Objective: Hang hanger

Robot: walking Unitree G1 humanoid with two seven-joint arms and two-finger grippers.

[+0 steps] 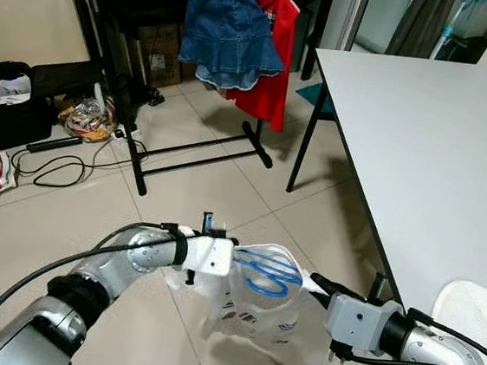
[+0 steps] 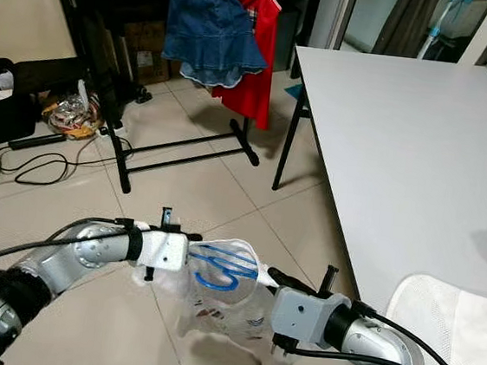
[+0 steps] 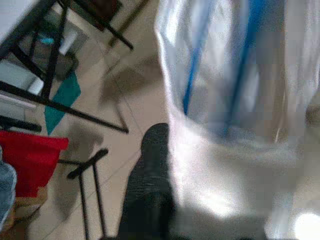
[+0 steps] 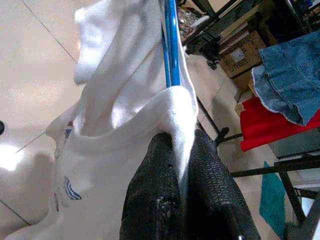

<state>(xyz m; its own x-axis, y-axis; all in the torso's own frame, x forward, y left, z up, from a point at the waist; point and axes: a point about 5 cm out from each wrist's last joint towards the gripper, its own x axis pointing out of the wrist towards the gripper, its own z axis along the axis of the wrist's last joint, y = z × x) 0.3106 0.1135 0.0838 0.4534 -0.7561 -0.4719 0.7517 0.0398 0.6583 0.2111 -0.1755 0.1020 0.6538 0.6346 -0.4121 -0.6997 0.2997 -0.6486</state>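
Observation:
A white shirt [image 1: 251,316] with a blue hanger [image 1: 269,274] inside its neck hangs above the tiled floor, stretched between my two grippers. My left gripper [image 1: 238,264] is shut on the shirt's left shoulder; in the left wrist view one black finger [image 3: 150,185] lies against the cloth and the other is hidden behind it. My right gripper [image 4: 182,142] pinches the shirt's right shoulder edge, with the blue hanger [image 4: 171,50] bar running just beyond the fingertips. The clothes rack [image 1: 199,147] stands farther ahead, carrying a denim skirt [image 1: 228,37] and a red garment [image 1: 275,72].
A white table [image 1: 431,141] fills the right side, its black leg [image 1: 304,145] near the rack's foot. A white mesh item [image 1: 473,316] sits at the lower right. A black case [image 1: 7,110], cables [image 1: 62,168] and a cardboard box [image 1: 160,52] clutter the left.

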